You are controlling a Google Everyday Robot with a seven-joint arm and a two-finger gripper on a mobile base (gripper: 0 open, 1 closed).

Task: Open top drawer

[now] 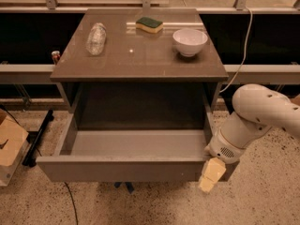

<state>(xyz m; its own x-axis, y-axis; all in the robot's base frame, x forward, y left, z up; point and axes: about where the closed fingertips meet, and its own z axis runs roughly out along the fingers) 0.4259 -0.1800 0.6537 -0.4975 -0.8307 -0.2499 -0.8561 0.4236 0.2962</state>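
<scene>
The top drawer point(122, 168) stands pulled far out of the grey-brown cabinet, showing its deep pale grey box with nothing in it. Its flat grey-brown front faces the camera at the bottom of the view. My gripper point(209, 176) hangs at the right end of the drawer front, its yellowish fingers pointing down over the front's right corner. The white arm point(262, 114) reaches in from the right. The other drawer fronts are hidden below the open drawer.
On the cabinet top point(140, 55) lie a clear plastic bottle point(96, 37), a green-and-yellow sponge point(149, 24) and a white bowl point(190, 41). A cardboard box point(9, 142) stands on the floor at the left. A cable point(239, 55) hangs at the right.
</scene>
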